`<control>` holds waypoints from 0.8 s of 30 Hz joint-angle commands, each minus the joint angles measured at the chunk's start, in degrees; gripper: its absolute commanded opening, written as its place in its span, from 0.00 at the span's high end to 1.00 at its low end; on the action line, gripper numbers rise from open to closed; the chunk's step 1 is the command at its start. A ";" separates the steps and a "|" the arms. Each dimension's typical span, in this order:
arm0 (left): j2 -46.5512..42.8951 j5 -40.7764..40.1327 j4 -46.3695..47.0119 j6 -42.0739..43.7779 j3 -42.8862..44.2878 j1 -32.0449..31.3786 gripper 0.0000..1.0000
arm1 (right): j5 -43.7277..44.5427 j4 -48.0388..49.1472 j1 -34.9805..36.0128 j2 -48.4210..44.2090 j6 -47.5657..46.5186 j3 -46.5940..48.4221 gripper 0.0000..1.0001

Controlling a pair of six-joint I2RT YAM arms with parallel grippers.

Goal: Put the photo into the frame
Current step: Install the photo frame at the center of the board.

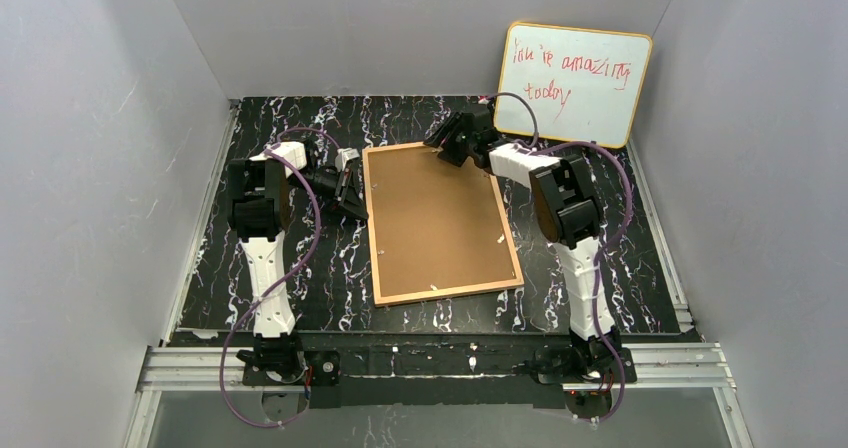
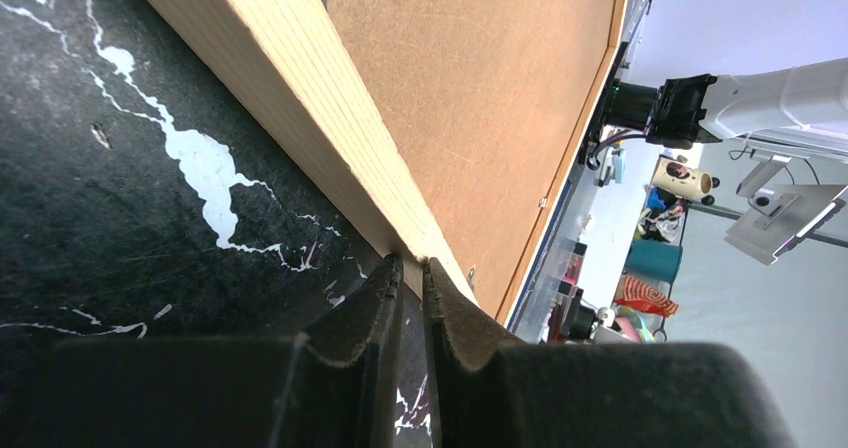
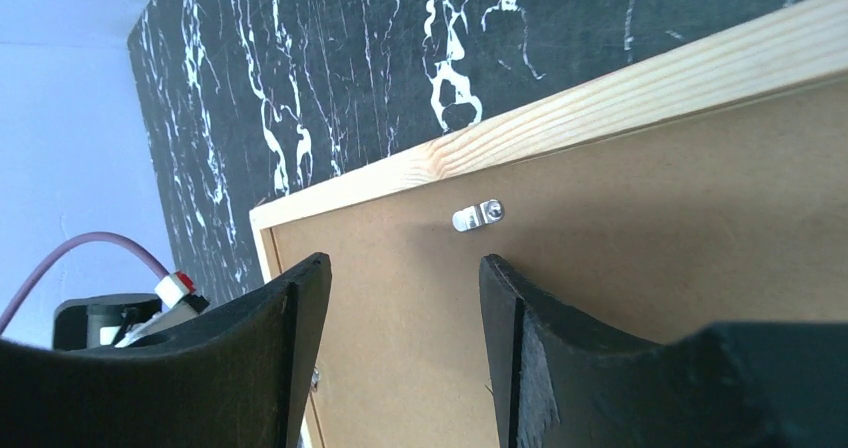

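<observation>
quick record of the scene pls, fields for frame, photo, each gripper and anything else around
frame: flat on the table, brown back panel up
photo: not in view
left gripper: fingers almost together, tips at the frame's left long edge
right gripper: open, over the frame's far edge, near a metal clip
whiteboard: red handwriting, propped up at the far right corner

Black worktop with white marble veining, walled on three sides. Thin light-orange wooden rectangular frame lies flat mid-worktop, brown fibreboard back up, slightly skewed to the edges. Orange-edged whiteboard with red handwriting stands at the far right corner, propped against the wall.
</observation>
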 commanded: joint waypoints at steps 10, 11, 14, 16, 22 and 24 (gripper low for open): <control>0.82 -8.89 1.26 4.05 -0.60 -1.40 0.89 | 7.83 -3.28 1.71 4.05 -5.34 7.40 0.39; 0.80 -8.89 1.26 4.04 -0.60 -1.39 0.89 | 8.50 -3.65 1.74 4.42 -5.70 7.80 0.40; 0.83 -8.76 1.26 4.09 -0.59 -1.40 0.89 | 9.93 -4.72 1.83 5.42 -6.85 9.58 0.42; 0.75 -8.84 1.26 4.21 -0.65 -1.41 0.89 | 11.39 -4.89 2.08 5.67 -7.73 10.07 0.42; 0.91 -9.04 1.26 4.48 -0.92 -1.42 0.90 | 13.42 -5.80 2.11 6.79 -9.64 12.43 0.44; 0.89 -9.03 1.26 4.57 -1.02 -1.43 0.90 | 13.93 -5.86 2.12 6.98 -10.26 12.80 0.45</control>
